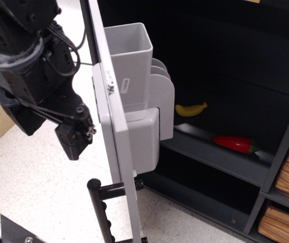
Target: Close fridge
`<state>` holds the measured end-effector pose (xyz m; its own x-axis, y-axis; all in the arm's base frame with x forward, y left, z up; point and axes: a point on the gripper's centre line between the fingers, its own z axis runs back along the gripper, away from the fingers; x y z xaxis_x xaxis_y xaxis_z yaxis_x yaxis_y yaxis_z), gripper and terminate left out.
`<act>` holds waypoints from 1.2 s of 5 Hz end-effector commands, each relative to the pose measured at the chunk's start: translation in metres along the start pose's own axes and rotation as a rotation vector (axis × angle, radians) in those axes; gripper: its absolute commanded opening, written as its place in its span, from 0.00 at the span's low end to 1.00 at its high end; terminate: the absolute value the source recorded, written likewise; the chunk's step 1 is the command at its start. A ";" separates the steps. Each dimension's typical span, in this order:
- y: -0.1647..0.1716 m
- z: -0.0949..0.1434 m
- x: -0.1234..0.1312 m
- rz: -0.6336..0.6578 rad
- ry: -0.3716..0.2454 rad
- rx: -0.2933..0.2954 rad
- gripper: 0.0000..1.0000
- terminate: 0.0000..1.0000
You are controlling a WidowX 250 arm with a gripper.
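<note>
Fridge (220, 76) fills the right of the view, open: black shelved interior exposed, light grey door (111, 126) swung out edge-on at centre with grey bins (134, 66) on its inner face and the black bar handle (101, 210) low on its outer side. A yellow banana (190, 109) and red pepper (234, 143) lie apart on a shelf; tan slatted boxes (286, 197) sit far right. My pincer (76, 136) hangs left of the door, near its outer face, holding nothing; can't tell how far it's open.
</note>
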<state>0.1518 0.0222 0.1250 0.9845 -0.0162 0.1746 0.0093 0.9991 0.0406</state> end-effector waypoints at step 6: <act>-0.059 -0.034 0.091 -0.063 -0.131 -0.107 1.00 0.00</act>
<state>0.2422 -0.0355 0.0941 0.9614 -0.0720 0.2656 0.0888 0.9947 -0.0517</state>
